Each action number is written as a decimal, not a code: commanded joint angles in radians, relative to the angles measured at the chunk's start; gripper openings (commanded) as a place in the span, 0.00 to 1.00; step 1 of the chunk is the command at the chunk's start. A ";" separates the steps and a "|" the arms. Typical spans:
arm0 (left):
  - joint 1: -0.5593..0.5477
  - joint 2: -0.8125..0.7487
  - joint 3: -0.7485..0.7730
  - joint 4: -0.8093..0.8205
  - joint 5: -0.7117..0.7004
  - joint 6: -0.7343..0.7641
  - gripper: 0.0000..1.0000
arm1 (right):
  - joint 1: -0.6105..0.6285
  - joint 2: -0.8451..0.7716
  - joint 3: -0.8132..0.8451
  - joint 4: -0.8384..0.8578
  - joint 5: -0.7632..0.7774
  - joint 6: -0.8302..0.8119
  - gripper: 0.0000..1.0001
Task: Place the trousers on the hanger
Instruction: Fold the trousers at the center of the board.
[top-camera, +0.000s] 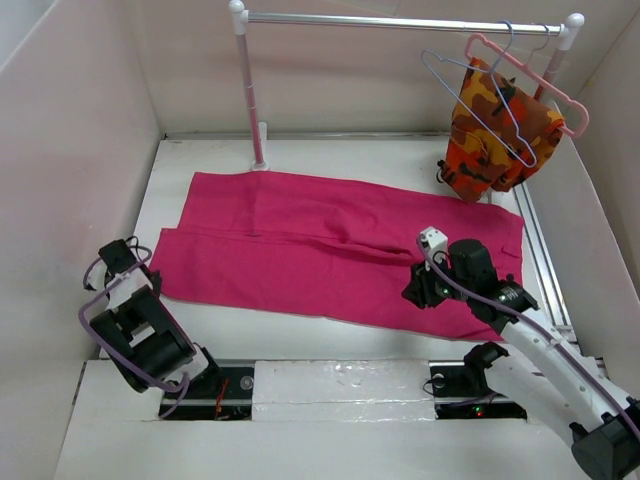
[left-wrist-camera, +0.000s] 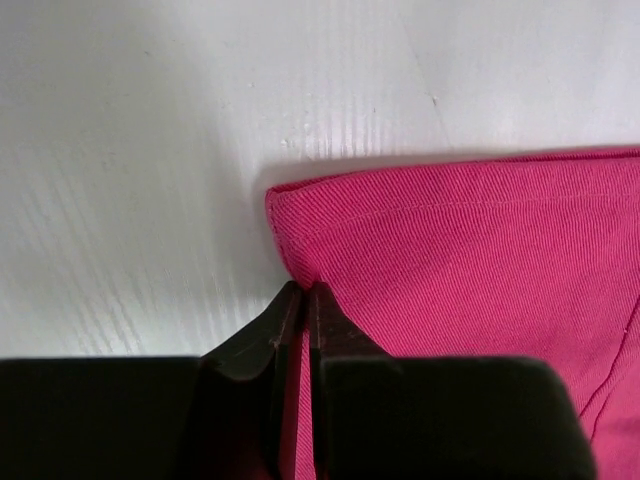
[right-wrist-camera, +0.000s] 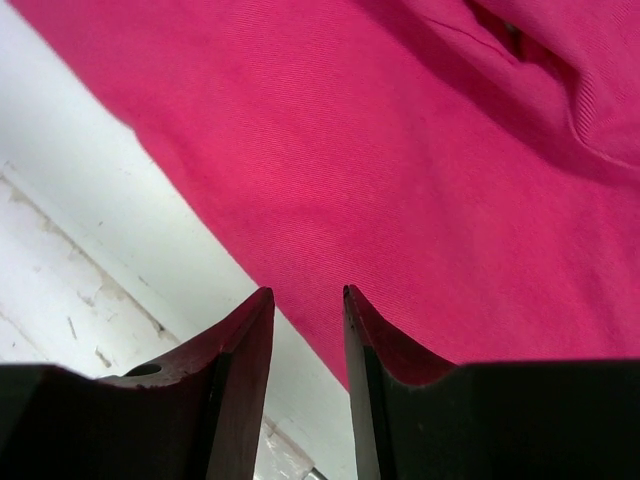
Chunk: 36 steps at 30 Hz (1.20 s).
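Two arms stand at the near edge of the white table (top-camera: 350, 155). The left gripper (left-wrist-camera: 303, 295) sits at the near left corner of the trousers (top-camera: 300, 240). Its jaws are pressed together with a thin strip of pink cloth between them, just inside the hemmed corner. The right gripper (right-wrist-camera: 305, 305) hangs above the near edge of the trousers toward the right. Its jaws stand apart with a narrow gap and hold nothing, and pink cloth and bare table show between them.

The one pair of trousers lies flat across the middle of the table, spread from left to right, with a crease running along its length.

Beyond it a single metal rail (top-camera: 400, 18) rests on two pink-and-white posts (top-camera: 250, 90). Two hangers hang at the rail's right end. One is the hanger (top-camera: 427, 58) of thin pale lilac wire, which is bare. The other is a thicker salmon-pink hanger (top-camera: 525, 72) just behind it, and it carries one orange, red and yellow patterned garment (top-camera: 495, 135).
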 joint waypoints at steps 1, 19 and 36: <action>0.002 -0.007 -0.002 -0.040 0.062 0.034 0.00 | -0.009 0.004 0.021 -0.024 0.097 0.066 0.40; -0.237 -0.476 0.156 -0.129 0.186 0.018 0.00 | -0.483 0.061 -0.001 -0.219 0.317 0.335 0.41; -0.492 -0.544 0.183 -0.101 0.283 -0.005 0.00 | -0.931 0.636 0.245 -0.169 0.555 0.240 0.51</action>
